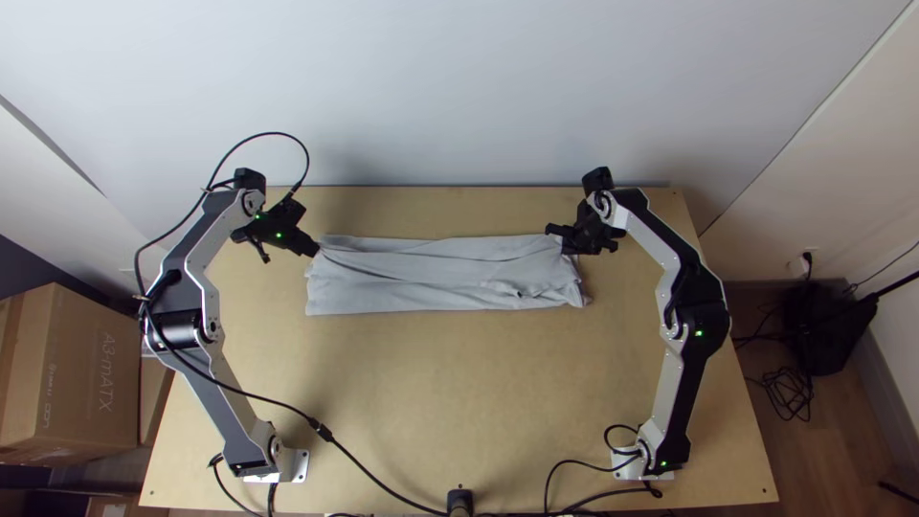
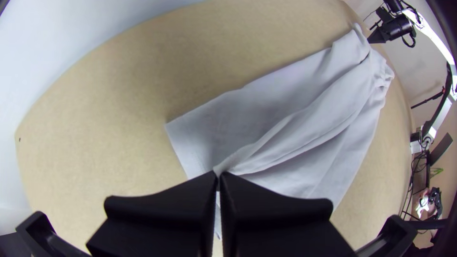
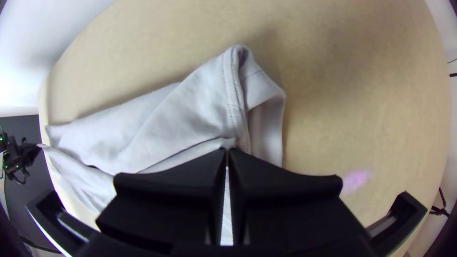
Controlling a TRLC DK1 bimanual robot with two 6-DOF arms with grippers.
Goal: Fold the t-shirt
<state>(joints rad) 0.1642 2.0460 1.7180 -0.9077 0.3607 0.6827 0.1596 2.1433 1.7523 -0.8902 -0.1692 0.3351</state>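
Two pinches of a grey t-shirt (image 1: 431,278) sit between the pressed fingers of the left claw (image 2: 219,175) and right claw (image 3: 227,150), the garment a rumpled strip across the far half of the worktop (image 1: 431,402), lengthwise folding apparently nearly done, crosswise folding left.

Pale, flat wooden table (image 1: 431,402) in front of me. Light grey cloth t-shirt (image 1: 440,278) lies across its far half, in a long, wrinkled band, right end rumpled. My silver metal base plates (image 1: 302,464) stand toward the near corners, thin black cables (image 1: 567,463) beside the right one.
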